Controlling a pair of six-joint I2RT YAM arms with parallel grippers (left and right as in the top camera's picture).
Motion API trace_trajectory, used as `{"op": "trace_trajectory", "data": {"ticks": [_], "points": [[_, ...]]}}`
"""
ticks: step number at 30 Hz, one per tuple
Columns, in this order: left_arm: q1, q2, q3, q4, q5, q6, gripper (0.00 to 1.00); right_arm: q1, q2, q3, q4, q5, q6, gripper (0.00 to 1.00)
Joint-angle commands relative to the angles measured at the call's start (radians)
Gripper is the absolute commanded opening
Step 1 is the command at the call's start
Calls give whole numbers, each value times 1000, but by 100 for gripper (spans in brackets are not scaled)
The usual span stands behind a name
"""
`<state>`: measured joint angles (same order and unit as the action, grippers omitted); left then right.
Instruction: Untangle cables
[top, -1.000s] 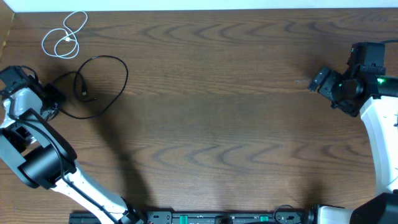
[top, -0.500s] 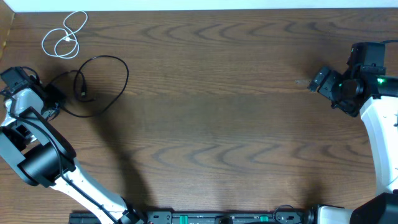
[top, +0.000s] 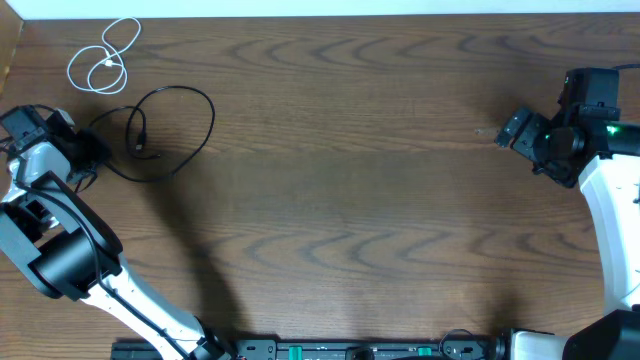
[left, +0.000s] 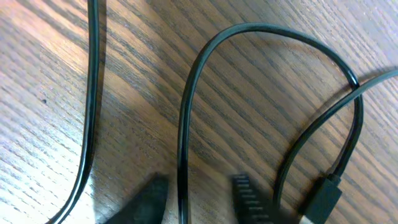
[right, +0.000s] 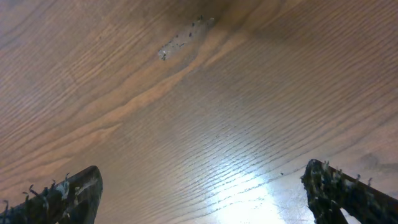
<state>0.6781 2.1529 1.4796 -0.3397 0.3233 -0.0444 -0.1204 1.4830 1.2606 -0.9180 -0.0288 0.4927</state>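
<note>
A thin black cable (top: 205, 112) lies in a loose loop at the table's far left, with a plug end (top: 141, 150) inside the loop. I cannot tell if it is one black cord or two. A white cable (top: 105, 62) lies coiled apart from it at the far left corner. My left gripper (top: 96, 152) is at the loop's left end. In the left wrist view its jaws (left: 199, 190) stand narrowly apart with a black strand (left: 183, 124) between them and gaps on both sides; a plug (left: 323, 196) lies beside them. My right gripper (top: 508, 130) is open and empty over bare wood at the far right (right: 202, 186).
The table is dark wood (top: 350, 200). Its far edge runs close behind the white cable. A small pale scuff (right: 183, 37) marks the wood ahead of the right gripper. The arm bases stand along the front edge.
The black loop has shifted a little to the right and away from me, and its plug end moved with it. The left wrist has edged slightly. The right arm has not moved.
</note>
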Motion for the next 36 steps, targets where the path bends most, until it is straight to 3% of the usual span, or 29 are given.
{"op": "trace_trajectory", "data": {"ticks": [1,5,11,14,16,20,23,26,32,36], "points": [[-2,3,-2,-2,-6,12,41,-3,-10,3,1,11,-8,99],[-2,-59,-2,14,-6,-49,41,-3,-10,3,1,11,-8,99],[0,-201,-2,8,11,-270,60,-3,-10,3,1,11,-8,99],[0,-283,-2,-2,114,-417,73,-3,-10,3,1,11,-8,99],[-1,-336,-2,-3,266,-473,78,-3,-10,3,1,12,-8,99],[-19,-402,-2,-3,560,-468,78,-3,-10,3,1,12,-8,99],[-56,-418,-2,2,771,-371,79,-3,-10,3,1,11,-8,99],[-103,-424,-2,-35,889,-302,78,-3,-10,3,1,12,-8,99],[-197,-444,-2,-190,883,-189,78,-3,-10,3,1,11,-8,99],[-249,-515,-2,-336,663,-164,78,-3,-10,3,1,11,-8,99]]}}
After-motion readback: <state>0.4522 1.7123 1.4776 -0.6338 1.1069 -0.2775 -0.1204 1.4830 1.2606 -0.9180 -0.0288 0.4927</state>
